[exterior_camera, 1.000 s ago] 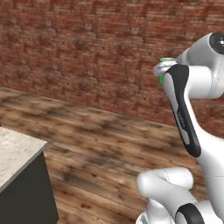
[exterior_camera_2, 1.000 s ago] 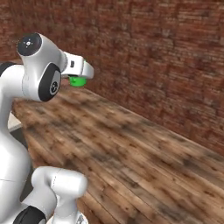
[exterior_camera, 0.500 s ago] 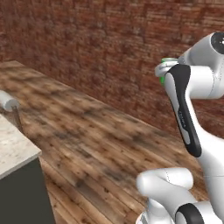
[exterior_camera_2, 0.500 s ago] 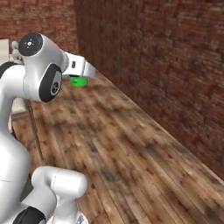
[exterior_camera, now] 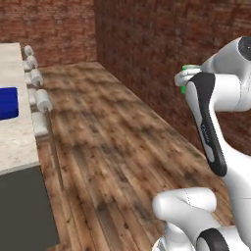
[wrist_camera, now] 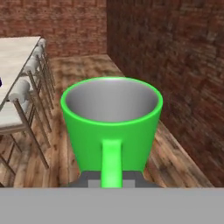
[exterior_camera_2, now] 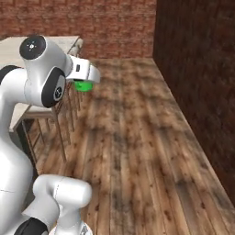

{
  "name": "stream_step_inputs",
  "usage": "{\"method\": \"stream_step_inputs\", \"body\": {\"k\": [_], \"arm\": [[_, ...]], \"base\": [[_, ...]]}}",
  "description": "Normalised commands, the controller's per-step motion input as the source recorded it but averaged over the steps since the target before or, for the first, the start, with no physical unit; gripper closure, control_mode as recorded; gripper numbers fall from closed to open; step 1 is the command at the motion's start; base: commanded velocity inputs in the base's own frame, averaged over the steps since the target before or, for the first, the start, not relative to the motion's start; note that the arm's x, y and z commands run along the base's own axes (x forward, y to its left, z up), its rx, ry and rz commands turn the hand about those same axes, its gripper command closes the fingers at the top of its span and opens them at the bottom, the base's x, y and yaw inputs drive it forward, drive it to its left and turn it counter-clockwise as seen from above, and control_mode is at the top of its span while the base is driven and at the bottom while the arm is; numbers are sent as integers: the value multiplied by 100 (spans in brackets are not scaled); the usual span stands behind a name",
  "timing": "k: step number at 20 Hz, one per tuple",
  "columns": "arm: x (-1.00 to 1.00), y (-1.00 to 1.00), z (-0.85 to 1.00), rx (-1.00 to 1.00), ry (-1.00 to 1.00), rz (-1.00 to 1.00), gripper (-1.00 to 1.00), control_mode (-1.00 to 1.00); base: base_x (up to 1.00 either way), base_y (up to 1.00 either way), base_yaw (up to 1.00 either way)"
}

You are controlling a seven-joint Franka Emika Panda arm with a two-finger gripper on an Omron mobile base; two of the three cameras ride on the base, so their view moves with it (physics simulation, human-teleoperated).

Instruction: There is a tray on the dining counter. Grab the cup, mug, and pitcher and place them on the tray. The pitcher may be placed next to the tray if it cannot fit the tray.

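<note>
green mug (wrist_camera: 111, 127) sits clamped in my jaws, its loop handle pinched between them and pointing back toward my hand, its grey-lined mouth open and upright in the hand view. my gripper (exterior_camera_2: 85, 82) hangs high over a wooden plank floor (exterior_camera_2: 137, 137), well apart from any surface, with a sliver of the mug's green showing under my white hand in the right base view and beside my forearm in the left base view (exterior_camera: 184, 78). dark brick wall (exterior_camera: 147, 54) runs along the right side of the floor and across the far end of the room. at far left stands the dining counter (exterior_camera: 12, 137), its pale speckled top on a dark base, and on it lies the bright blue tray (exterior_camera: 8, 103), cut off by the left edge of the picture. a row of white stools (exterior_camera: 41, 100) lines the counter's right edge, near to far. the mug is held well to the right of the counter and tray, with open floor between them.
</note>
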Motion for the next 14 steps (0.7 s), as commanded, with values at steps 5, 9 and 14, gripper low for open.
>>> {"method": "stream_step_inputs", "body": {"k": [5, 9, 14], "arm": [[0, 0, 0, 0, 0, 0, 100, 100], [0, 0, 0, 0, 0, 0, 100, 100], [0, 0, 0, 0, 0, 0, 100, 100]], "base": [[65, -78, 69], [64, -74, 68], [67, -71, 67]]}}
